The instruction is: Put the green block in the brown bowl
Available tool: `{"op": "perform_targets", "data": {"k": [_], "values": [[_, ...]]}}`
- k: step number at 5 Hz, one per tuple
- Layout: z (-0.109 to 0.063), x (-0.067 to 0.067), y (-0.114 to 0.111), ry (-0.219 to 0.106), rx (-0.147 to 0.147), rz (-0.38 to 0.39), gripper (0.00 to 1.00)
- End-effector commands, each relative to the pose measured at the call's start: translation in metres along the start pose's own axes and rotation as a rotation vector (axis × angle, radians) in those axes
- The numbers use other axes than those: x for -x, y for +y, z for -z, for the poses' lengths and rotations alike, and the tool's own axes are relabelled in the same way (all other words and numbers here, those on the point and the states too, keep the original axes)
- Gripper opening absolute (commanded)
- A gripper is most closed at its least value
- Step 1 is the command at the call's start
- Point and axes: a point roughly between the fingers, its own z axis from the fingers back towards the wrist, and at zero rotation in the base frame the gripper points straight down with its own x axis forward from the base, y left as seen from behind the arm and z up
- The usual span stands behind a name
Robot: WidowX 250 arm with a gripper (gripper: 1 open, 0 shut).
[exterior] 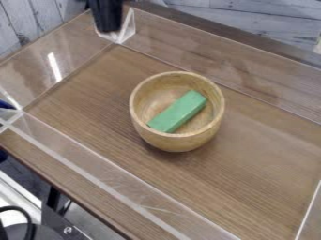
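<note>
Block in bowl, arm at top edge.

One green block point(179, 111) lies slantwise inside one brown bowl point(148, 132), resting on the bowl's floor. Bowl sits near the middle of one wooden table point(251, 178) ringed by clear plastic walls point(75, 155). One gripper point(109, 16) shows only as a dark shape at the top left, well apart from the bowl, fingers pressed together, nothing in them. No readable writing or labels anywhere.
</note>
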Motion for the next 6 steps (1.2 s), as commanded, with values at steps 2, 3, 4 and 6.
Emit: {"op": "perform_targets", "data": {"k": [2,3,4,6], "values": [[0.001,0.002,-0.034,-0.045,-0.042,0.077,0.00],[0.006,-0.002,-0.032,-0.047,-0.063,0.061,0.00],[0.006,0.001,-0.038,-0.034,-0.071,0.090,0.00],[0.008,0.003,-0.046,-0.007,-0.073,0.154,0.00]]}}
